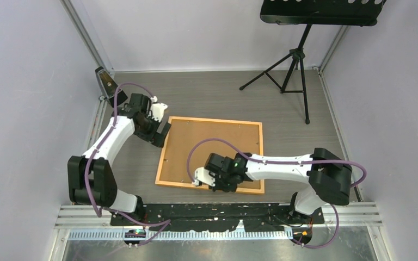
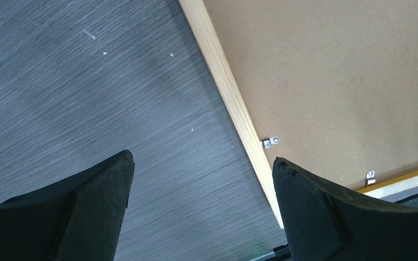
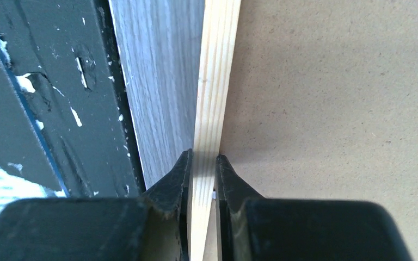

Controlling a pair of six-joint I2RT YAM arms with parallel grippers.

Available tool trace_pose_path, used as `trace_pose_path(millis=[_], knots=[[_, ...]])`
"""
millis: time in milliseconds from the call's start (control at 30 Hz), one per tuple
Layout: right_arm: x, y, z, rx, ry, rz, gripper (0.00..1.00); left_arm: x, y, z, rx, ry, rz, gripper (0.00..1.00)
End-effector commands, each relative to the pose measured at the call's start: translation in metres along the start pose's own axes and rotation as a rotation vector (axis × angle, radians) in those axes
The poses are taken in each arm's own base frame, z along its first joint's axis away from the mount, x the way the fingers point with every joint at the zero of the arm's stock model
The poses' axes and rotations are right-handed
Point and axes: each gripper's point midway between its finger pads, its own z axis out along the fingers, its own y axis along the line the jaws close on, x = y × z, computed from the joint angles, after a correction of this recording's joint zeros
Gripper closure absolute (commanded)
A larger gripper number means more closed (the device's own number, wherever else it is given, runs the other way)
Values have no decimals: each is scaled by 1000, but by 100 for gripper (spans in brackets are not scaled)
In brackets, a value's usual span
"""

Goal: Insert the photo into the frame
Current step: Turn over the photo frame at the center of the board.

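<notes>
Right gripper [image 3: 203,163], shown pinched onto the near rail of the frame [image 1: 217,119] close to the rail's middle, one finger on the outer face and one on the inner. The frame is seen lying back-up on the table [image 1: 223,92], with the brown backing board [image 1: 212,147] seated in it; the photo is not visible in any view. Risk is judged as follows: only a thin strip of wood is held by narrow fingertips, so the rail may slip free if it is lifted, and a lift from one edge may tilt the frame and let the board slide, since it cannot be told whether the small metal tabs [image 2: 272,142] secure it. The right arm is extended low across the near edge, wrist pitched downward. The left gripper [image 2: 201,159] is held above the outer side of the left rail, its jaws wide apart and nothing touched.
</notes>
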Motion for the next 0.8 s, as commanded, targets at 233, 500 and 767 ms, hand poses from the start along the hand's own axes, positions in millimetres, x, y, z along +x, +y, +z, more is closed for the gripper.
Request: trace_pose_path(millis=[233,500,767], knots=[[-64,-46,-100,-4,-266,18,94,-12,-41,-75,69,-341,323,2],[-73,-60,-119,-26,-289,70,94,-10,-84,-118,25,-418,612,0],[-85,-75,-140,-61,-338,138,94,-9,-127,-116,14,-393,822,1]])
